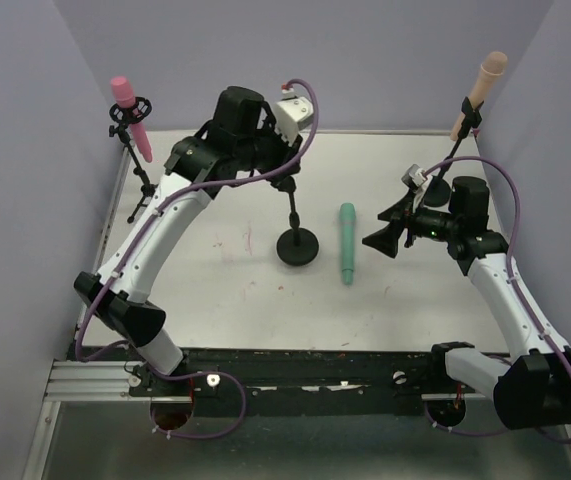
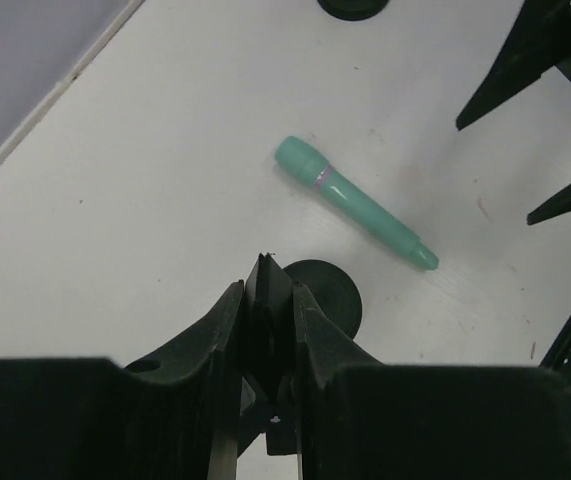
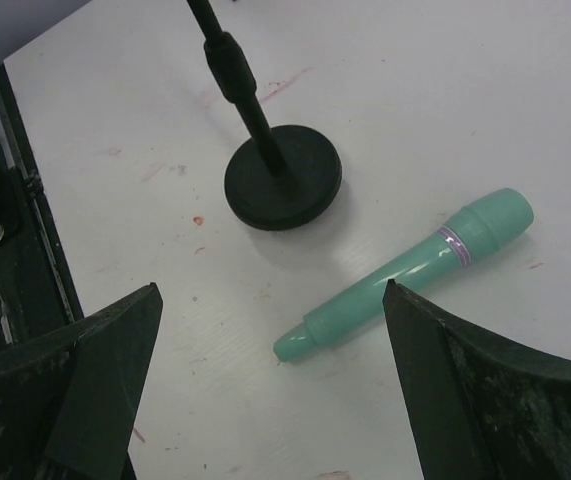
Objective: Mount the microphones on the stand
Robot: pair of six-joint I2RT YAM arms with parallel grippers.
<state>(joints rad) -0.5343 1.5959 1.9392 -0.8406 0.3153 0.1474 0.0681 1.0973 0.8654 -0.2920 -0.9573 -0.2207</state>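
Teal microphone [image 1: 347,243], lilac-banded, lies beside middle stand [image 1: 297,247].

3 mics – pink [image 1: 130,112], teal [image 1: 347,243], peach [image 1: 485,85]; 3 stands [image 1: 140,185] [image 1: 298,245] [image 1: 457,150]; 2 arms [image 1: 155,240] [image 1: 510,295]

lab test cell: white table [image 1: 227,292] inside plain panels [image 1: 25,120].

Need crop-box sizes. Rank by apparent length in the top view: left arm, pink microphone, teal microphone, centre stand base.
1. left arm
2. pink microphone and teal microphone, about alike; the pink one is raised nearer the camera, so unranked
3. centre stand base
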